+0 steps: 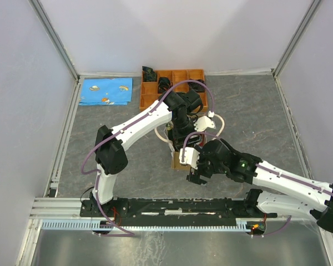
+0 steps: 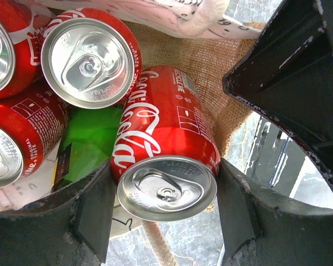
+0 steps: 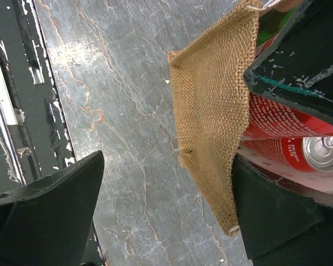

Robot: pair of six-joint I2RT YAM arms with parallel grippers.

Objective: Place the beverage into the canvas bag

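1. Grey marbled surface (image 1: 255,122), boxed in by white walls (image 1: 183,33). Both arm bases sit on a black rail (image 1: 166,206) at its near edge.
2. Right gripper (image 3: 167,160), nearest the bases: jaws wide apart, holding nothing. They stand either side of the near burlap wall of the canvas bag (image 3: 211,100). One finger is outside and well clear; the other lies close by the wall's other side. Whether it touches the cloth cannot be told.
3. Canvas bag, mid-surface: soft open weave, its wall bowing, a cream rope handle (image 1: 219,124) flopped toward the far right. Judged limp, and likely to shift or fold if pushed.
4. Left gripper (image 2: 166,191), reaching down into the bag mouth: jaws clamped on a Coca-Cola can (image 2: 161,138), one on each flank near the top rim. The can lies tilted inside the bag, lid toward the wrist camera, close to the burlap wall.
5. Contents beside it: three more red cans (image 2: 89,61) and a green item (image 2: 91,141) beneath them.
6. Handling judgement: the can is rigid at the rim, thin and dentable mid-body, smooth-sided, and fairly heavy if full. The present hold across the diameter near the rim is sound. Placement looks nearly complete, with release not yet made.
7. Far edge: an orange compartmented tray (image 1: 172,70), with a blue printed sheet (image 1: 105,91) to its left.
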